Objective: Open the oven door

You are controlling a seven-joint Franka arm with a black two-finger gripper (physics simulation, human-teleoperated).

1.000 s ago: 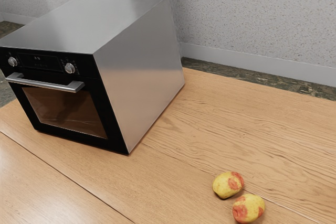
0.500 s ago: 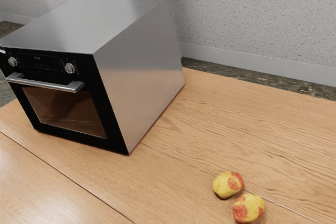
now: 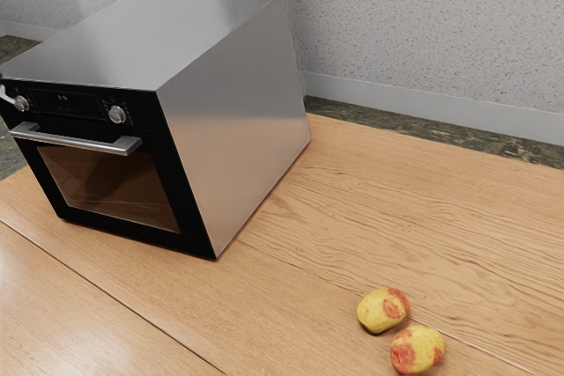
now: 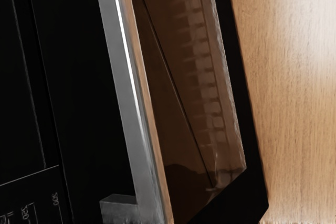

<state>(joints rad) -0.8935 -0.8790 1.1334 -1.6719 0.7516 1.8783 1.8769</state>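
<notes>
Oven door [image 3: 110, 187]: shut, on the oven's [image 3: 233, 121] front
Fingers [image 3: 7, 95]: just crept further in by a knob [image 3: 21, 104], can't tell if open or closed
Knob: closer now, so grabbing it's probably next

Smooth, satin-finish metal clad the oven [image 3: 233, 121], its door [image 3: 181, 204] fitted with a glassy window [image 3: 106, 187] and a metal handle [image 3: 75, 141] of soft sheen. The knobs [image 3: 118, 114] were shiny metal; the table [image 3: 423, 217] was grained wood, lightly glossy, and the speckled wall [image 3: 423, 24] looked matt.
</notes>
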